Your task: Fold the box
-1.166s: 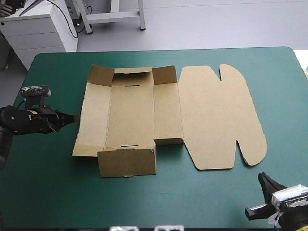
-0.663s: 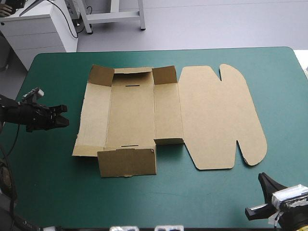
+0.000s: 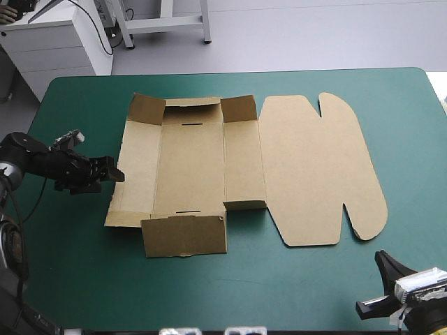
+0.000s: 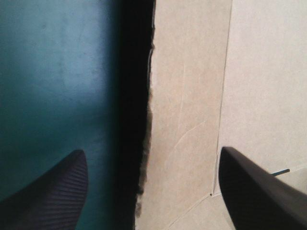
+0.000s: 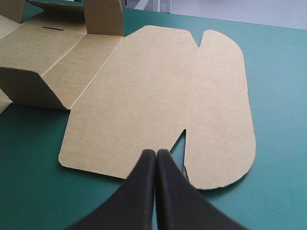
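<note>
The brown box [image 3: 192, 167] lies opened out in the middle of the table. Its end flaps stand raised at the far side, and one flap [image 3: 185, 235] stands at the near side. The lid [image 3: 318, 167], with rounded ears, lies flat toward the right. My left gripper [image 3: 112, 172] is at the box's left edge, open. In the left wrist view that ragged edge of the box [image 4: 192, 96] runs between the left gripper's [image 4: 152, 151] fingers, with a dark shadow beside it. My right gripper [image 3: 379, 255] rests shut near the table's near right corner. In its own view the right gripper [image 5: 156, 152] points at the lid [image 5: 158, 86].
The teal-green cover [image 3: 293, 286] runs as a broad strip between the box and the table's near edge. A narrower strip [image 3: 77, 112] lies left of the box, where the left arm reaches in.
The left gripper was shut at the box's left edge, drew back to the left, then came back to the edge, and its fingers have spread apart. The right arm and box have not moved.
</note>
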